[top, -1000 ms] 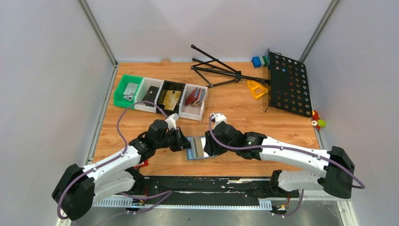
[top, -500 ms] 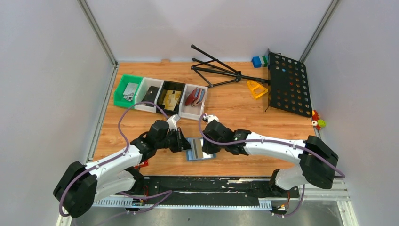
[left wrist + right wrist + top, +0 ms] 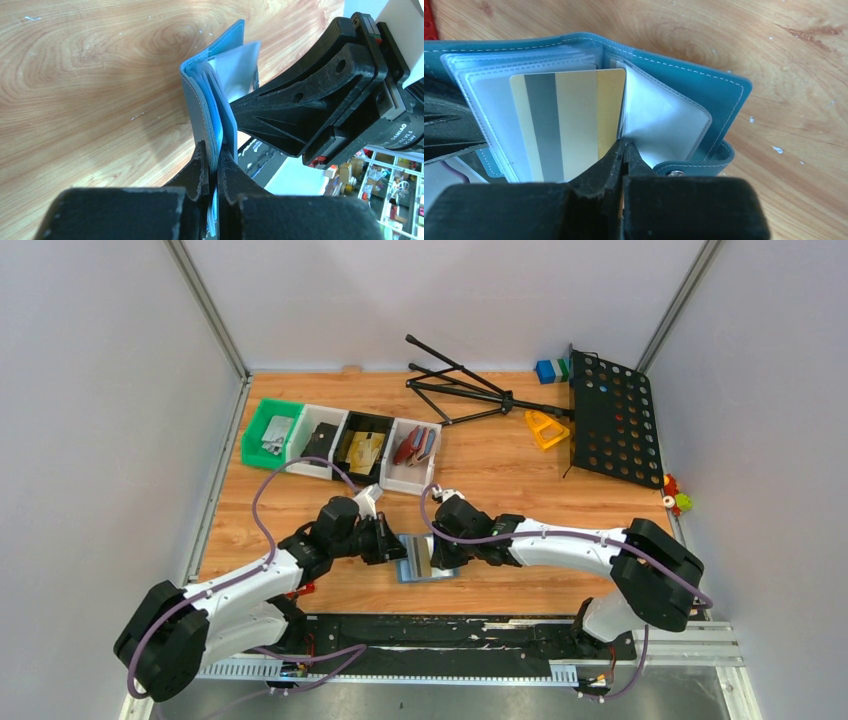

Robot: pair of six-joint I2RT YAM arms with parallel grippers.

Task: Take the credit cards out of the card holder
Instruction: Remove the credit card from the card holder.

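Note:
The slate-blue card holder [image 3: 425,558] lies open on the wood table between both arms. My left gripper [image 3: 398,545] is shut on its left half, fingers pinching the cover and clear sleeves [image 3: 215,150]; that half of the card holder [image 3: 205,100] stands up on edge. A gold-tan and grey credit card [image 3: 569,120] sticks out of a clear sleeve inside the card holder [image 3: 724,95]. My right gripper [image 3: 624,145] is shut on that card's lower right corner, reaching in from the right [image 3: 440,555]. Other cards are hidden in the sleeves.
A row of bins stands at the back left: green [image 3: 268,435], white [image 3: 315,440], black [image 3: 362,448], and white [image 3: 412,452] holding a dark red wallet. A folded tripod [image 3: 460,390], perforated black music-stand plate [image 3: 610,418], yellow piece [image 3: 546,428] and small toys [image 3: 676,500] lie at the back right.
My right gripper has slid left into the open card holder and closed on the card's corner; its elbow swung left. The left gripper keeps its hold and has not moved.

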